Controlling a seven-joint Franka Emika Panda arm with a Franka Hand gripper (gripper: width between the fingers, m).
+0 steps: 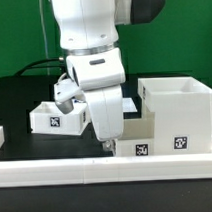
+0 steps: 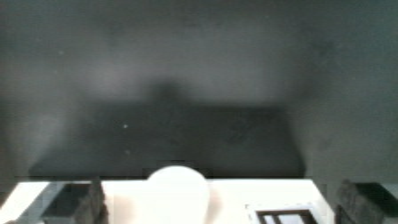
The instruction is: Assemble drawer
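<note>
- Step in hand, as you can judge it: pushing into the housing the near tray (image 1: 138, 136), a small white plastic open-top box with a black-and-white square tag on its front. The near tray is only partway into the housing, so the assembly looks to be at an early stage.
- Gripper (image 1: 109, 144): it is low over the black table, at the near tray's end on the exterior view's left.
- Pincer state: in the wrist view the two dark fingers (image 2: 63, 203) stand spread wide, with a white wall and its round white knob (image 2: 173, 180) between them. Narrow dark gaps seem to show on both sides, so you should read it as spread and pinching nothing.
- Housing (image 1: 179, 109): this tall white cube-like plastic box stands on the exterior view's right, with the near tray partway into it. Its opening faces left.
- Far tray (image 1: 57, 116): this second white open-top tray lies on the exterior view's left, behind the arm and apart from the others.
- A long low white rail (image 1: 57, 176) runs along the front.
- Next move calls for: pushing the tray further into the housing, toward the exterior view's right, with the fingers open. A skewed push could let it tilt and jam.
</note>
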